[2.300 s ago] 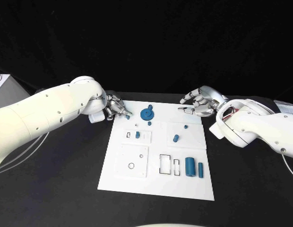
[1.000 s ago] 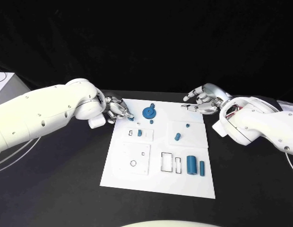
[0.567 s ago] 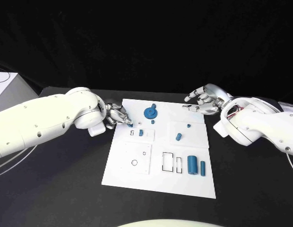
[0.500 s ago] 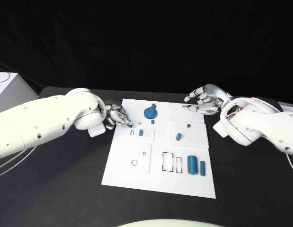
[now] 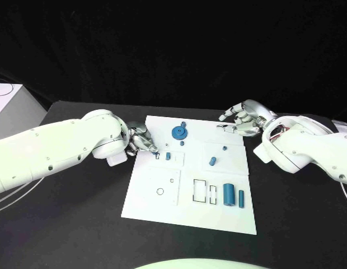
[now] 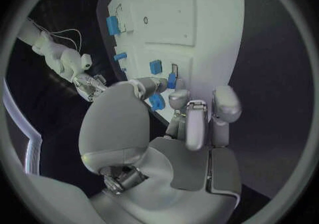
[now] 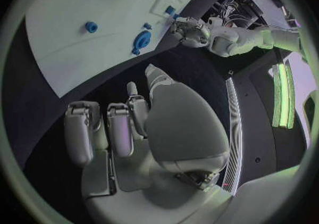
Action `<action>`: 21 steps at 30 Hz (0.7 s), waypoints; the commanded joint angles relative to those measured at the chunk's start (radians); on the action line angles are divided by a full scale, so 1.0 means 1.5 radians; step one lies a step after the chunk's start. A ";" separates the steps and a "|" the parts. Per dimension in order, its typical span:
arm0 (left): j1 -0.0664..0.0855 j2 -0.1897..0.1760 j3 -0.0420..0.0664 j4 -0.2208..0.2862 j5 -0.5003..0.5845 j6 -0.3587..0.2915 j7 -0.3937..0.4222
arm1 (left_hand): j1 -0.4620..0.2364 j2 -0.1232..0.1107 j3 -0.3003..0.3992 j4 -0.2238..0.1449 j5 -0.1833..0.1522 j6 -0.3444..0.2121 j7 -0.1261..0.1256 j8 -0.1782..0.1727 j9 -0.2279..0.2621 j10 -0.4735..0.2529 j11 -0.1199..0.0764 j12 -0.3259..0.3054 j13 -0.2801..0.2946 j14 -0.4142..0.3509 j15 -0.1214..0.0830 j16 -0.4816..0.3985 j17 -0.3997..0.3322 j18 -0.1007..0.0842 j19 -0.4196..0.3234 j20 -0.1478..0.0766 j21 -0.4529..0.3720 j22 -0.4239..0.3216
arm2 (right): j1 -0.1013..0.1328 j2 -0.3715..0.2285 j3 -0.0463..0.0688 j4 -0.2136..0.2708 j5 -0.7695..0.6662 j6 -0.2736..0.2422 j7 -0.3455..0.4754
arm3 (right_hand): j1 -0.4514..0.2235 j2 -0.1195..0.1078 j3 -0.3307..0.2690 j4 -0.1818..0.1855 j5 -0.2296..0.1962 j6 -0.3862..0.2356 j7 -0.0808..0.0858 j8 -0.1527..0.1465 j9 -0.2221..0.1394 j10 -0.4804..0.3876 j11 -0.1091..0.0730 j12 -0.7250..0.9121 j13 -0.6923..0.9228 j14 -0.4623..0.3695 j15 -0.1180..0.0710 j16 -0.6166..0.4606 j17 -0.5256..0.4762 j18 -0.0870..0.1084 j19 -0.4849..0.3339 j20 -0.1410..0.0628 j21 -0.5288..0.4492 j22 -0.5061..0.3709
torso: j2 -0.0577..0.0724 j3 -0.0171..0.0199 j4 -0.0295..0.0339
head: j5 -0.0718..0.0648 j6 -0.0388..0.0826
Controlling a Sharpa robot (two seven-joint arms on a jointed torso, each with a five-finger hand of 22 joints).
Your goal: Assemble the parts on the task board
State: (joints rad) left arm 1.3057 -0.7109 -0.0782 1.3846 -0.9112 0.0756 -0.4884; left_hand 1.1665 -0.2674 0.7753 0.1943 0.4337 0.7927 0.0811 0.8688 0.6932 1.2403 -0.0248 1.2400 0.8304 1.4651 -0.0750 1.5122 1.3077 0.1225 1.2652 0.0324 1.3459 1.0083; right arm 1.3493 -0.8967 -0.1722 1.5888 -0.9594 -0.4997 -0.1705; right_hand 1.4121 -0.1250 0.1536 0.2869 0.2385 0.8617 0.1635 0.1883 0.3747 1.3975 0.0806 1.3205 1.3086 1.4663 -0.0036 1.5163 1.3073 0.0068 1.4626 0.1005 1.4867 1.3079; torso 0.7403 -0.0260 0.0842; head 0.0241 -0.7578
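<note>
1. Two robot hands flank the task board (image 5: 153, 196): left robot hand (image 5: 140, 140) at nine o'clock pinches a small blue part (image 5: 156, 152) at the board's small outlined slot.
2. Right robot hand (image 5: 240, 119), one o'clock off the board above the tabletop (image 5: 69, 224), fingers loosely apart, holds nothing.

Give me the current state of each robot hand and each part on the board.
Left robot hand: pinching a small blue part at the board's small outlined slot.
Right robot hand: holds nothing, fingers curled, off the board's far right corner.
Gear: flat on the board, far end.
Big cylinder: lying on the board.
Thin cylinder: lying beside it.
</note>
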 commanded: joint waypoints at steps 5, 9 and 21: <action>-0.001 0.002 0.000 0.008 -0.039 0.008 -0.003 | -0.003 0.005 0.103 -0.106 0.003 0.027 -0.020 -0.003 0.080 0.004 0.000 0.003 0.001 0.041 -0.006 -0.003 0.064 -0.008 0.005 -0.002 0.004 0.001 | 0.000 -0.001 0.000 0.002 -0.001 0.010 0.006 | -0.004 0.003 0.004 0.000 0.002 -0.005 0.001 0.002 -0.001 -0.003 -0.002 0.001 0.041 0.052 0.004 -0.003 0.106 0.010 0.045 0.003 -0.004 0.139 | 0.000 0.0004 0.0001 | 0.002 -0.004; -0.002 0.003 0.000 0.009 -0.045 0.011 -0.003 | -0.003 0.005 0.103 -0.106 0.004 0.027 -0.021 -0.003 0.080 0.005 -0.001 0.004 0.002 0.041 -0.006 -0.003 0.064 -0.008 0.006 -0.002 0.005 0.002 | 0.000 -0.001 0.000 0.002 -0.001 0.010 0.006 | -0.004 0.003 0.004 0.000 0.002 -0.005 0.001 0.002 -0.001 -0.003 -0.002 0.001 0.041 0.052 0.004 -0.003 0.106 0.010 0.045 0.003 -0.004 0.139 | 0.000 0.0004 -0.0003 | 0.002 -0.006; -0.002 0.008 0.000 0.006 -0.058 0.027 -0.005 | -0.003 0.005 0.102 -0.107 0.005 0.027 -0.021 -0.003 0.080 0.005 -0.001 0.004 0.002 0.041 -0.006 -0.003 0.064 -0.008 0.006 -0.002 0.005 0.003 | -0.001 -0.001 0.000 0.003 -0.001 0.010 0.006 | -0.005 0.002 0.005 0.001 0.005 -0.005 0.001 0.002 -0.001 -0.004 -0.002 0.001 0.041 0.052 0.004 -0.003 0.107 0.010 0.045 0.003 -0.004 0.140 | 0.000 -0.0001 -0.0002 | 0.002 -0.008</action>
State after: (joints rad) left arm 1.3032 -0.7027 -0.0789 1.3929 -0.9808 0.0888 -0.4947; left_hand 1.1615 -0.2724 0.7753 0.1943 0.4384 0.7940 0.0798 0.8650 0.6934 1.2403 -0.0247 1.2426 0.8332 1.4651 -0.0749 1.5122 1.3075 0.1226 1.2687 0.0288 1.3497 1.0121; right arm 1.3492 -0.8983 -0.1721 1.5912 -0.9580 -0.4981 -0.1706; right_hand 1.4121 -0.1250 0.1535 0.2869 0.2425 0.8617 0.1635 0.1883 0.3736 1.3975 0.0806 1.3205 1.3086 1.4662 -0.0036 1.5163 1.3073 0.0067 1.4626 0.1005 1.4868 1.3076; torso 0.7401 -0.0256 0.0840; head 0.0278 -0.7690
